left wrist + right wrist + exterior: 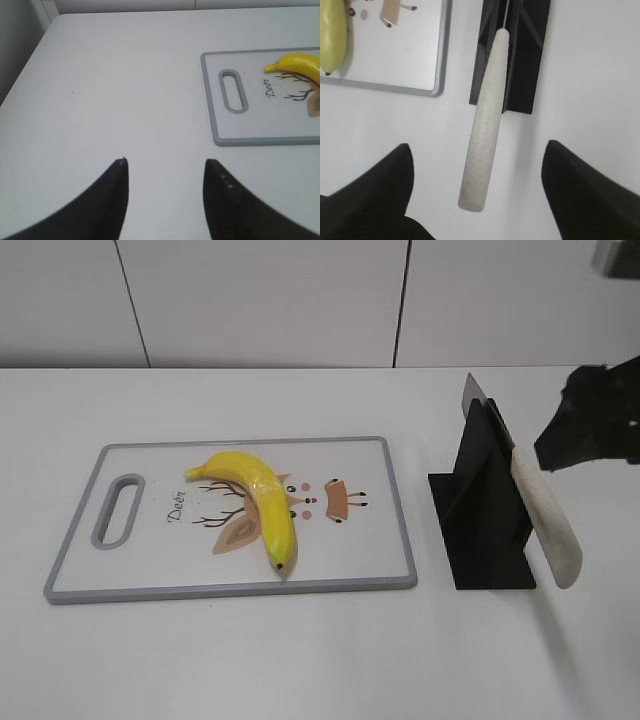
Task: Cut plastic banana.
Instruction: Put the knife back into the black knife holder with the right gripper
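The plastic banana (258, 500) is glossy yellow and lies on the cutting board (380, 530), stem to the upper left, dark tip toward the front. Its stem end shows in the left wrist view (297, 64) and its tip end in the right wrist view (332, 37). A knife with a speckled white handle (548, 525) stands in a black holder (480, 500). In the right wrist view the handle (482, 130) points between my open right gripper's fingers (477, 150), not touched. My right gripper (585, 430) hovers right of the holder. My left gripper (165, 162) is open over bare table, left of the board.
The board (215, 125) has a grey rim, a slot handle (118, 510) at its left end and a printed deer picture. The black holder (522, 55) stands just right of the board. A white wall runs behind the table.
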Robot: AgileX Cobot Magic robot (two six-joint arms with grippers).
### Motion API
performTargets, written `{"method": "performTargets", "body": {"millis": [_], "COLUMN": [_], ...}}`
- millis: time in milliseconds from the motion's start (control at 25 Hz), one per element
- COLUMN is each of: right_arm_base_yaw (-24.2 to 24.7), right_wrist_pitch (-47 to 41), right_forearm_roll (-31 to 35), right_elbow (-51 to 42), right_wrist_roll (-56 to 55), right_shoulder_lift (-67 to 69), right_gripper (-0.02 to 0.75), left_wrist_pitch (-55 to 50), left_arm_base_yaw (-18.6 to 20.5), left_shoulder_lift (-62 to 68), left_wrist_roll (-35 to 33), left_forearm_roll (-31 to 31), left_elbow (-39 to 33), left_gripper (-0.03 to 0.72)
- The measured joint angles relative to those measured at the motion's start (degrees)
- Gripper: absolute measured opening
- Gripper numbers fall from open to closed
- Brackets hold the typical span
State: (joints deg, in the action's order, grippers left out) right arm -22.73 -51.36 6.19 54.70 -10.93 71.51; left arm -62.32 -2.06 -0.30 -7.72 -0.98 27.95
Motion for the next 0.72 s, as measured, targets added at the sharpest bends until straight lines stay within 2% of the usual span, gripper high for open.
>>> {"method": "performTargets", "body": {"millis": [240, 440, 720], "right_arm_base_yaw": [0.0, 0.0, 0.0], "right_wrist_pitch": [0.0, 0.0, -1.8], "right_forearm_roll": [0.0, -0.1, -0.1], "right_elbow": [-3.5, -12.3, -22.2], "right_wrist_roll": [8.0, 13.0, 14.3], "right_shoulder_lift": [-13.9, -26.2, -43.6], "right_gripper": [0.598, 0.59, 0.589], "left_wrist_pitch": [0.0, 0.0, 0.0], "left_arm_base_yaw": [0.0, 0.0, 0.0], "left_shoulder_lift": [0.0, 0.0, 0.0], "left_wrist_roll": [0.0, 0.0, 0.0], "left_forearm_roll": [0.0, 0.0, 0.0], "left_elbow": [0.0, 0.0, 0.0], "left_gripper": [0.452, 0.452, 0.452]}}
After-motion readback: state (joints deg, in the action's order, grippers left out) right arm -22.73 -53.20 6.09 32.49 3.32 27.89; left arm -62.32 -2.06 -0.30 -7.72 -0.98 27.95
